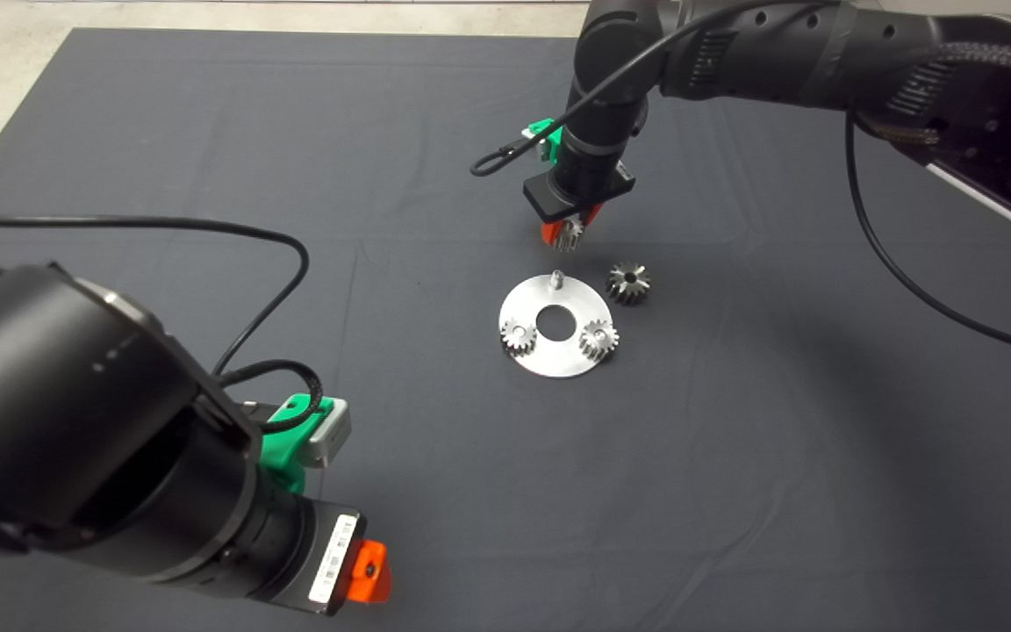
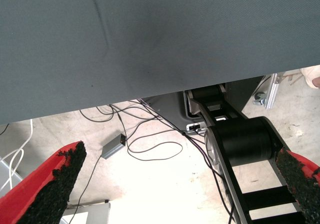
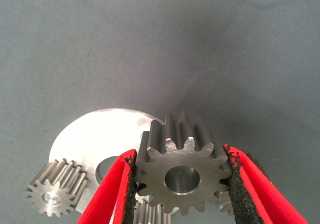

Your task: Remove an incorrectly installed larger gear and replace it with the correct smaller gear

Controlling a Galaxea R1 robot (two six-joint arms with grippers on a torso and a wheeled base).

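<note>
My right pincer [image 3: 182, 184] has red fingers with black pads; the smaller gear [image 3: 182, 171] is grey steel, the mat [image 1: 734, 456] dark grey.

Even overhead light, head view sharp. Soft shadow patches on the dark mat [image 1: 734, 456] beneath the right arm [image 1: 786, 53]. The round plate [image 1: 558, 351] glares near-white, its surface detail washed out. Left wrist view: floor [image 2: 150, 184] beyond the mat overexposed. Right wrist view: the smaller gear [image 3: 182, 176] crisp, a soft shadow on the mat beyond it.
</note>
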